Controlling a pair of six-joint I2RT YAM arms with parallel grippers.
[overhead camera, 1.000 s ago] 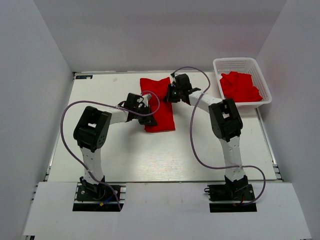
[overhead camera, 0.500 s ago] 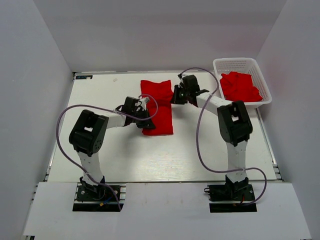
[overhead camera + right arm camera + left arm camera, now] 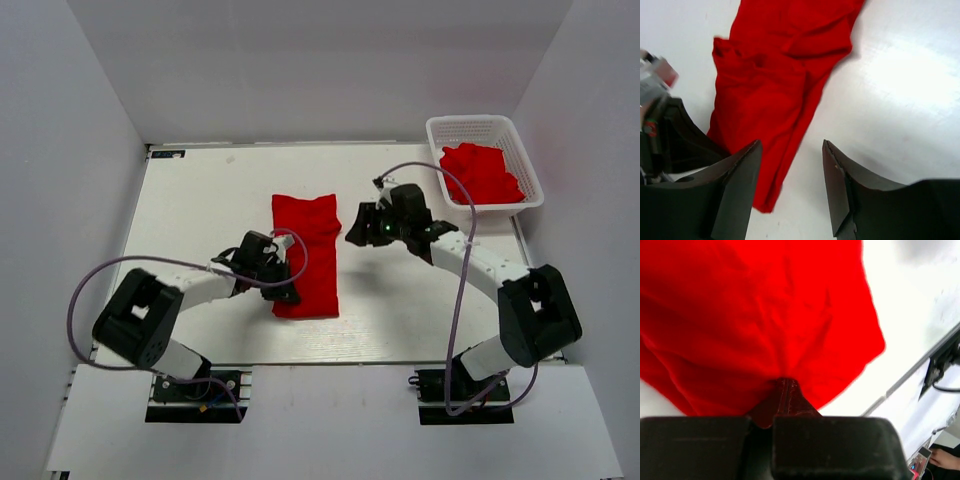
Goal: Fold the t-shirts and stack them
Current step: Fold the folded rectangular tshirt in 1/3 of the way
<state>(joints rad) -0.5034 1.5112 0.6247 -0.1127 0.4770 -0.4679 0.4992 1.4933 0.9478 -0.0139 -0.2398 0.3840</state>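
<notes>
T-shirt (image 3: 306, 240) pinched by left gripper (image 3: 784, 389) (right gripper (image 3: 791, 146) spread, alongside).

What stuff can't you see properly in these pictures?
- Top view: how many t-shirts are in the basket. They lie in one crumpled heap and hide each other.
- Top view: the fingertips of the left gripper, hidden by its own black body.
- Left wrist view: the folded t-shirt is cut off by the top and left edges.
- Right wrist view: beside the open right gripper, something at the left edge is too blurred to name.
</notes>
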